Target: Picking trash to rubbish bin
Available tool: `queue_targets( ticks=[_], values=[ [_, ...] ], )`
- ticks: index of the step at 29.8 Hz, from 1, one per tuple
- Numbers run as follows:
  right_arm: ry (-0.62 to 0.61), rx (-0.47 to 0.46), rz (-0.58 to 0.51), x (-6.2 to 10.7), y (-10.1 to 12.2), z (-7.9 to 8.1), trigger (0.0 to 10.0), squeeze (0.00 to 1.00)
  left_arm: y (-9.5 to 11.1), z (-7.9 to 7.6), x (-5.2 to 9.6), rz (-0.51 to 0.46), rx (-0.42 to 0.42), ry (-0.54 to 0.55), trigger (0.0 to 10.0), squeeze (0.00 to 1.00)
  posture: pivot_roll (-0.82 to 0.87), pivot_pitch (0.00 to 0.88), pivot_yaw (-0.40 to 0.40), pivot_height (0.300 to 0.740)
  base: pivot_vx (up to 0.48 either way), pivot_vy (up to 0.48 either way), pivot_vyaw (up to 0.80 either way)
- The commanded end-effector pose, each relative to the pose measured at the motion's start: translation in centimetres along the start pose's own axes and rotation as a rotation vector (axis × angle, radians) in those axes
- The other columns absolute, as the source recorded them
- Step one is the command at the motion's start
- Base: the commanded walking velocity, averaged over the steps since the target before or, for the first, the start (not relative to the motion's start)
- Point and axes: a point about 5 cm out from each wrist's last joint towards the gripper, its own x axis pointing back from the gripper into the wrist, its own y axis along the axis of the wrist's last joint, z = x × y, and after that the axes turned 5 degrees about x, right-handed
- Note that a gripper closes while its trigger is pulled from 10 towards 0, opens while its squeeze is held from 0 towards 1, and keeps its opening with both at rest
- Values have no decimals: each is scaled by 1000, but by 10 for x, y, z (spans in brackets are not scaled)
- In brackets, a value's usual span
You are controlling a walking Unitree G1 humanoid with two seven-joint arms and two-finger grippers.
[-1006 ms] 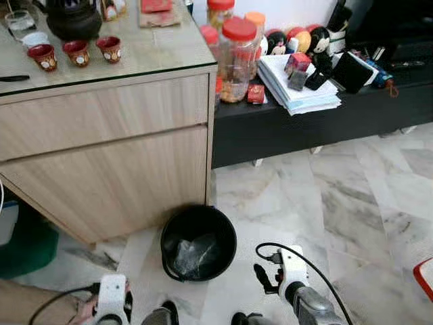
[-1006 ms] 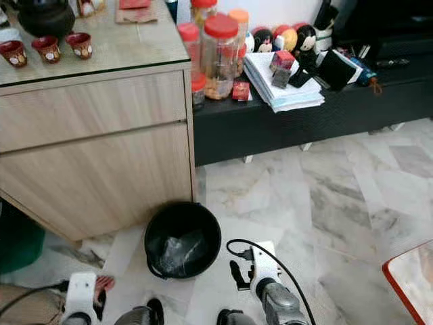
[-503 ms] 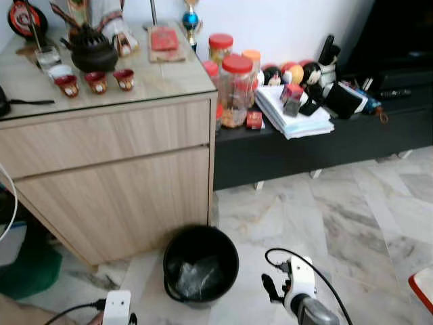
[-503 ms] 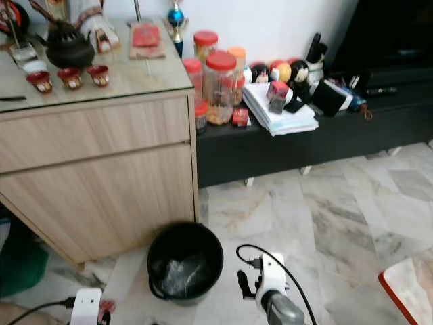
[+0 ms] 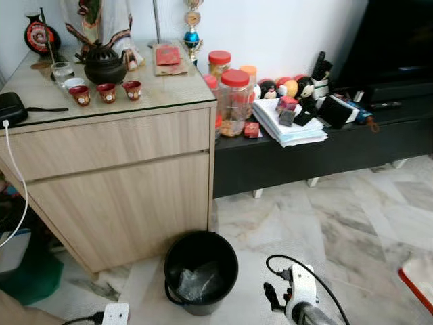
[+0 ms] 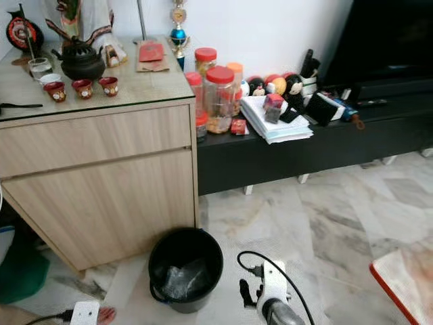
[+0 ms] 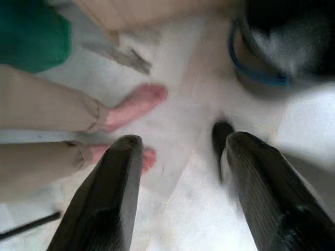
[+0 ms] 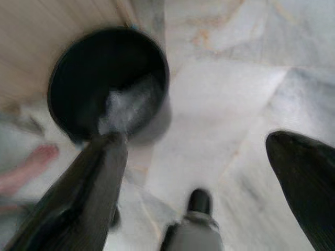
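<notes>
A round black bin (image 5: 201,252) stands on the marble floor by the corner of a wooden cabinet, with crumpled clear plastic (image 5: 197,283) lying inside it. My right gripper (image 8: 196,138) hangs open and empty just right of the bin, its wrist (image 5: 302,303) low over the floor; the bin (image 8: 104,78) and its plastic are blurred ahead of the fingers. My left gripper (image 7: 183,144) is open too, with nothing between its fingers, down at the left of the bin (image 7: 272,47). Its white wrist block (image 5: 116,314) sits at the bottom edge.
A person's bare feet (image 7: 137,100) and beige trouser legs are on the floor close to my left gripper. The wooden cabinet (image 5: 115,183) carries a teapot and cups. A low black bench (image 5: 325,145) holds jars and papers. A green object (image 5: 30,271) lies left, a red-edged thing (image 5: 418,281) right.
The camera has lifted, so the whole scene has slid down and more wall shows. Both wrists now sit lower in the picture. The bin and its plastic have not moved.
</notes>
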Motion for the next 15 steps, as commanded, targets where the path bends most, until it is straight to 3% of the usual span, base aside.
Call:
queue_targets(
  ticks=[1, 15],
  values=[
    [-4, 0, -35, -2, 12, 0, 10000, 0, -16, 0, 5, 54, -8, 5, 10000, 0, 35, 0, -18, 740, 0, 0, 0],
    [-24, -12, -49, -3, 19, -4, 10000, 0, -9, 0, 2, 44, 23, 19, 10000, 0, 40, 6, -37, 740, 0, 0, 0]
  ],
)
